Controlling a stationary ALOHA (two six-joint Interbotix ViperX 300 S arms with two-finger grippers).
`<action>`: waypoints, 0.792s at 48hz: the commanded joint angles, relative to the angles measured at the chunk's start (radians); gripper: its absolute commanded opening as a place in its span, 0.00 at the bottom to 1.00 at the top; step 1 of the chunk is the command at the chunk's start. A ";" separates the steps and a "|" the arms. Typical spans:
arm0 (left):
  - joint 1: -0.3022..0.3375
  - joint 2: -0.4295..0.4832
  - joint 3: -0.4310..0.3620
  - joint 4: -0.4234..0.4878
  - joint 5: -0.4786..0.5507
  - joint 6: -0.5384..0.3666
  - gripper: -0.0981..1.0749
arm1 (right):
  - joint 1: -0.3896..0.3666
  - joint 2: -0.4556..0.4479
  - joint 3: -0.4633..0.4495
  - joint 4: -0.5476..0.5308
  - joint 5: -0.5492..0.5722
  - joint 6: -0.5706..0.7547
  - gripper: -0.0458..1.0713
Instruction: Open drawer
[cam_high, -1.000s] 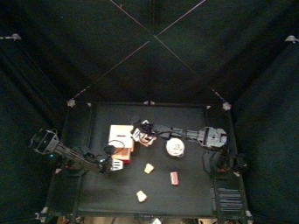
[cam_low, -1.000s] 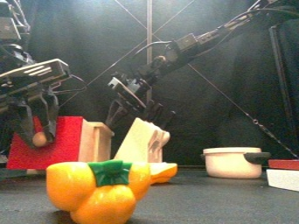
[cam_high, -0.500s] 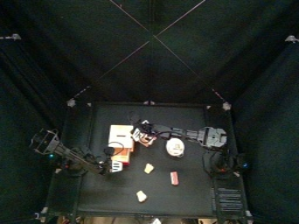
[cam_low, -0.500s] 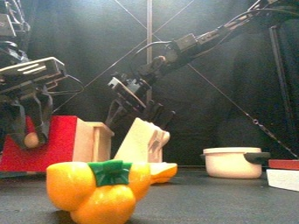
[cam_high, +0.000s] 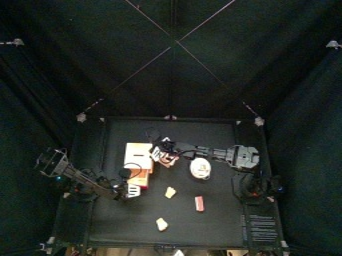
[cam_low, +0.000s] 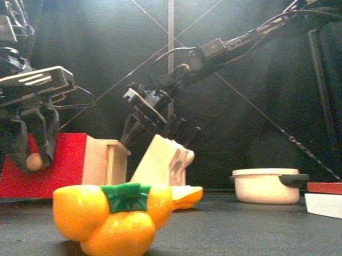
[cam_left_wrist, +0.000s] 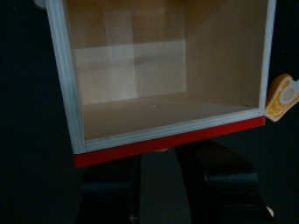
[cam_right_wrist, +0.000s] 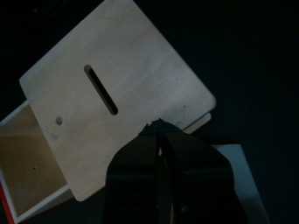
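The drawer (cam_high: 138, 160) is a pale wooden box with a red front, standing left of the table's middle. Its tray (cam_left_wrist: 163, 79) is slid out, and its bare wooden inside shows in the left wrist view. My left gripper (cam_low: 36, 150) hangs at the red front (cam_low: 27, 172), its jaws apart on either side of the small round knob. It also shows as the left gripper (cam_left_wrist: 170, 175) just outside the red edge. My right gripper (cam_right_wrist: 158, 131) is shut, its tips against the edge of the cabinet's slotted panel (cam_right_wrist: 117, 96). From above, the right gripper (cam_high: 163, 153) is at the cabinet's right side.
A yellow toy pepper (cam_low: 114, 215) lies close to the front edge. A white bowl-like pot (cam_high: 201, 168) stands right of the cabinet. Nearer the front lie a reddish block (cam_high: 198, 202) and two small pale pieces (cam_high: 171, 192).
The red drawer front has slid a little further out toward the left arm's side, with the left gripper moving along with it. The right arm has stayed put.
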 joint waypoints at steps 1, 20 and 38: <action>-0.005 -0.003 -0.025 0.009 -0.008 0.002 0.64 | -0.003 -0.018 -0.025 0.002 -0.003 -0.003 0.36; -0.020 -0.008 -0.009 0.023 -0.018 0.009 0.79 | 0.000 -0.015 -0.031 0.002 -0.003 -0.003 0.36; -0.063 -0.037 -0.005 0.002 0.017 0.009 0.79 | 0.000 -0.015 -0.048 0.002 0.005 -0.003 0.36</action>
